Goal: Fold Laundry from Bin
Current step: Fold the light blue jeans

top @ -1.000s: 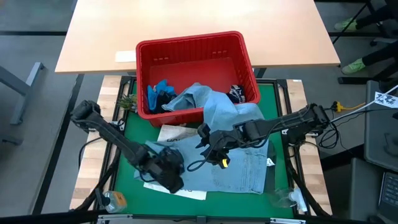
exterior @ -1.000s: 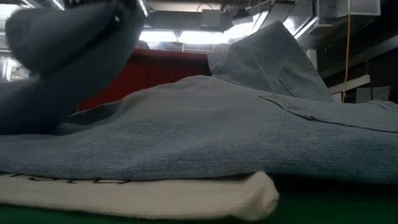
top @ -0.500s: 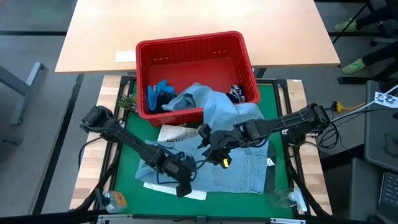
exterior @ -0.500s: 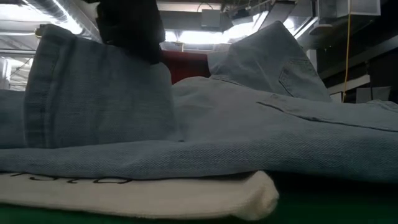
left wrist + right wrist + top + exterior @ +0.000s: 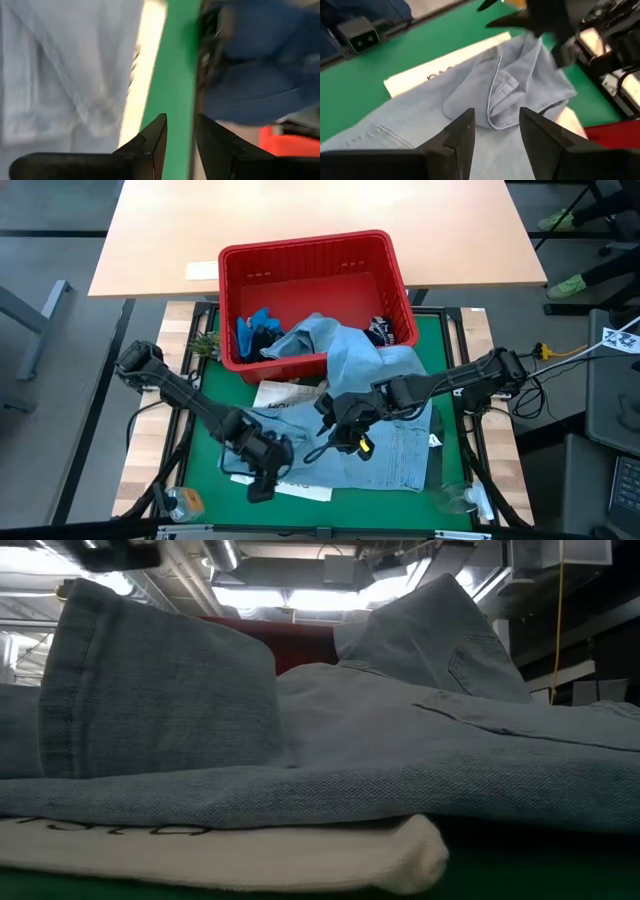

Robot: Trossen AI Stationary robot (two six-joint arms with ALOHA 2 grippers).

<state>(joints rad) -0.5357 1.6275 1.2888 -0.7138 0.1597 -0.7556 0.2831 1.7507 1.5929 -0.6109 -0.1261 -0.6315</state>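
Note:
A pair of light blue jeans spills from the red bin [image 5: 300, 250] over its near rim onto the green mat, lying on a white tote bag [image 5: 275, 395]. One doubled-over fold [image 5: 160, 690] of it stands up on the jeans' left part. A bright blue garment [image 5: 257, 330] and a dark one [image 5: 380, 332] lie in the bin. My left gripper [image 5: 262, 483] hangs open over the mat's near left, off the jeans' edge [image 5: 50, 75], nothing between its fingers [image 5: 181, 135]. My right gripper [image 5: 335, 422] hovers open above the jeans' middle [image 5: 496, 125].
A plastic bottle [image 5: 183, 502] lies at the near left corner and a clear item [image 5: 455, 498] at the near right. A wooden table [image 5: 320, 210] with a paper slip [image 5: 203, 270] stands beyond the bin. Bare green mat [image 5: 210, 435] shows on the left.
My left gripper had a fold of the jeans raised, has let it go and drawn back toward the near left, turning as it went. The fold has dropped and now rests doubled over on the jeans. The rest of the jeans have stayed put.

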